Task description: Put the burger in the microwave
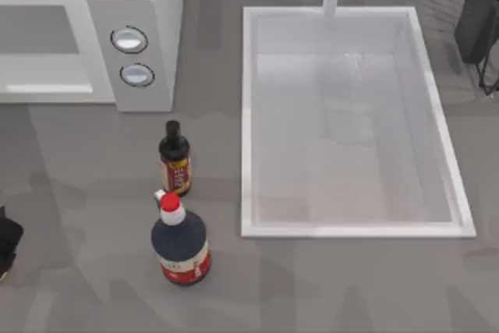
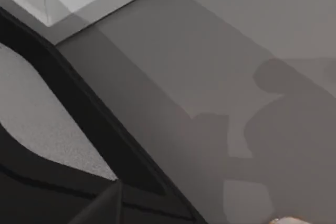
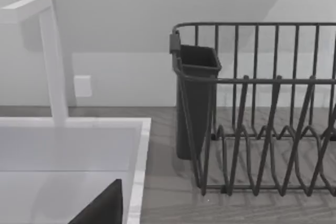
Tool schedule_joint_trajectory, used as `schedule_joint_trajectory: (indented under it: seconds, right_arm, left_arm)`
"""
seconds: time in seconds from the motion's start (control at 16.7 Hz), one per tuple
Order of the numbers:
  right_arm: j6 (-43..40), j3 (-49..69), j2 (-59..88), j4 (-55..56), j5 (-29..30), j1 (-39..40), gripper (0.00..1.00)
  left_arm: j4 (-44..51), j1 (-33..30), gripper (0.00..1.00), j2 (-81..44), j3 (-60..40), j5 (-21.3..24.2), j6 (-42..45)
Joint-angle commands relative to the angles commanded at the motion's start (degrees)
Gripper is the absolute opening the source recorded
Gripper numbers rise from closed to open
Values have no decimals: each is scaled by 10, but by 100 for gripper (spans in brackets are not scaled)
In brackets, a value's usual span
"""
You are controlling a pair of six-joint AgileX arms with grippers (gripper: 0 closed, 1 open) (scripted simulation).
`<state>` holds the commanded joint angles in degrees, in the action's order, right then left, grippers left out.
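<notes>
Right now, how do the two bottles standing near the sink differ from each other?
The large bottle is wide and round-bodied; the small bottle is slim. The large bottle has a red and white cap, the small bottle a dark one. The small bottle stands nearer the microwave, the large bottle nearer the table's front edge. Both are dark with red labels.

On my desk (image 1: 93, 169) two dark bottles stand left of the white sink (image 1: 248, 115): the slim bottle (image 1: 175, 158) behind the larger red-capped bottle (image 1: 180, 242). A wire dish rack (image 3: 262, 129) stands right of the sink.
</notes>
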<state>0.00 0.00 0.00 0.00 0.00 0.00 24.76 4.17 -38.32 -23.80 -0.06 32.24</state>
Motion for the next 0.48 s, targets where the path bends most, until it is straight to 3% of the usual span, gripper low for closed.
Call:
schedule_joint_trajectory:
  seconds: [0.48]
  right_arm:
    - [0, 0, 0, 0, 0, 0, 100]
  left_arm:
    - [228, 38, 100, -391, -222, 2, 300]
